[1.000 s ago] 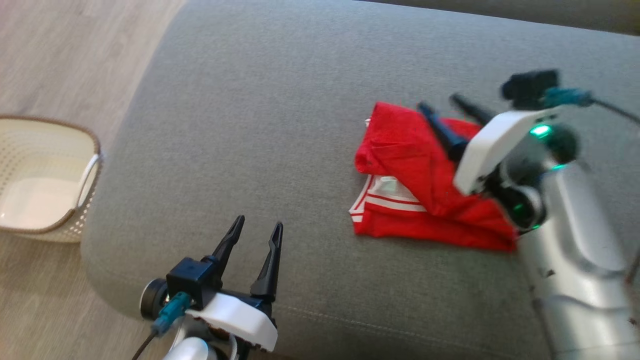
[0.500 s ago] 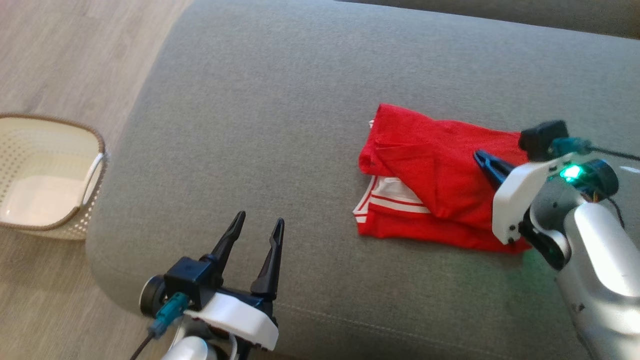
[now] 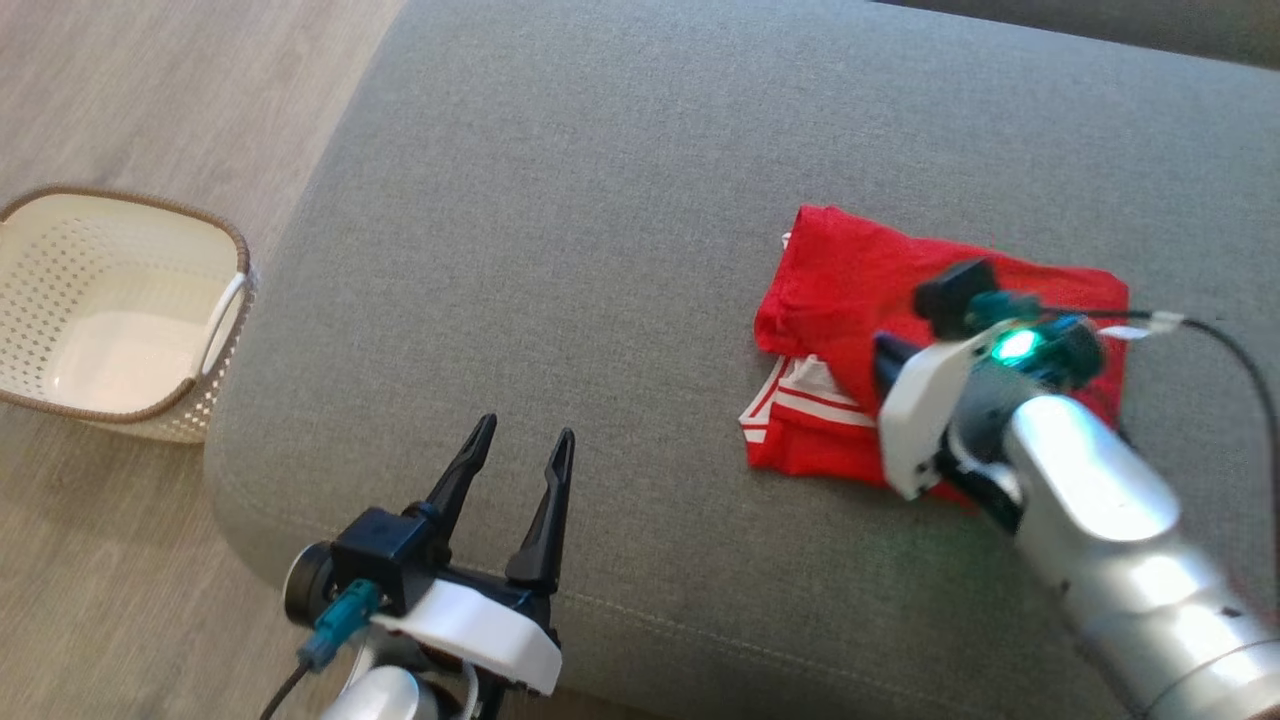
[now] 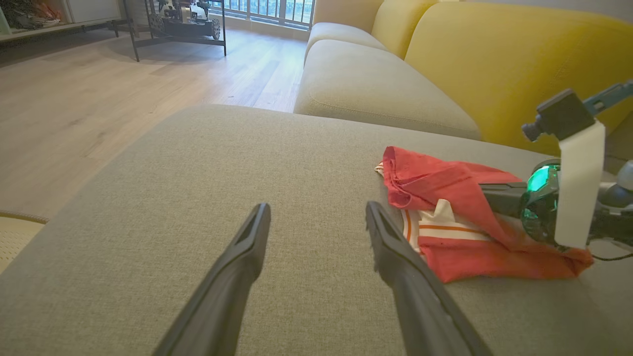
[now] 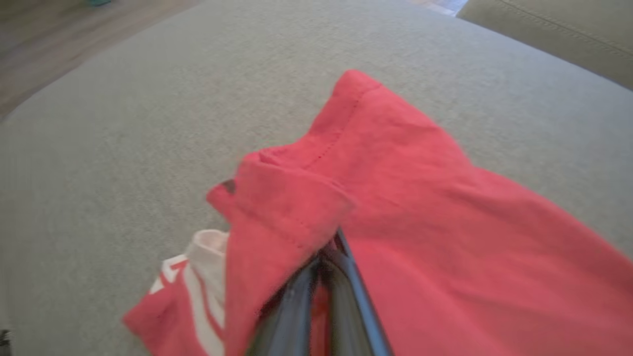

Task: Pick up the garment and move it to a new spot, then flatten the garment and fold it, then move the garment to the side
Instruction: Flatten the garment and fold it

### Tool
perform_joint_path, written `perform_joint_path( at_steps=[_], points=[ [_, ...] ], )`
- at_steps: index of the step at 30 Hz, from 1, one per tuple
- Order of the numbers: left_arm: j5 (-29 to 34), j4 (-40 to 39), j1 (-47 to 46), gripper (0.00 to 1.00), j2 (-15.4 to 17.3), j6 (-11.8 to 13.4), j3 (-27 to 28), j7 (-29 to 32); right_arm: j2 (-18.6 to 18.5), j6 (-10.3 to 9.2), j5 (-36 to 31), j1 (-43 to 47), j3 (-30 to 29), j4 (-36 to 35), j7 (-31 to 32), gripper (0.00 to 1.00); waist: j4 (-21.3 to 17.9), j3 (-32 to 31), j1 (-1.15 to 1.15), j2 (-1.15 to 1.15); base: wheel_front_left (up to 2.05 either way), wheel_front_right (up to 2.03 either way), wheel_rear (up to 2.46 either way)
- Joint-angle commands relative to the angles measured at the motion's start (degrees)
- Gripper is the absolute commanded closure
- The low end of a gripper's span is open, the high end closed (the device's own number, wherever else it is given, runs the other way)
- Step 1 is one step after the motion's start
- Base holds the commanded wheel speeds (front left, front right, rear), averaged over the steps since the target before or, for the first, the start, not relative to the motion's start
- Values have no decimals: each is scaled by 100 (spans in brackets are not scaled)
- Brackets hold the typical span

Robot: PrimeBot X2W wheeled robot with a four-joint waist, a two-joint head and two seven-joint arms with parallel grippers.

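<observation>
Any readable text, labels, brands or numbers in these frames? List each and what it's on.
None can be read.
garment: the white striped panel carries red stripes but no letters or numbers.
basket: plain perforated wall, no label to read.

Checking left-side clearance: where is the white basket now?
In the head view, the white basket sits on the wood floor at the far left, just off the grey cushion's left edge, ahead-left of the left claw.
</observation>
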Motion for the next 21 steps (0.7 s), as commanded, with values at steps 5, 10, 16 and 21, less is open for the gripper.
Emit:
perform_joint_path(
  at_steps=[5, 10, 16, 21],
  points=[
    [-25, -215, -190, 0, 112, 49, 234, -31, 258, -2, 513, -65, 786, -199, -289, 100, -88, -80, 0, 0, 0, 0, 0],
    [-24, -264, -103, 0, 156, 99, 240, -29, 468, -2, 1150, 256, 1358, -573, -348, 100, -254, -208, 0, 0, 0, 0, 0],
    [-66, -321, 9, 0, 186, 223, 326, -23, 515, -2, 1556, 609, 1283, -1000, -671, 67, -504, -393, 0, 0, 0, 0, 0],
    [-137, -460, 154, 0, 244, 404, 639, -48, 454, -2, 1092, 837, 415, -1100, -1402, 0, -864, -622, 0, 0, 0, 0, 0]
  ],
)
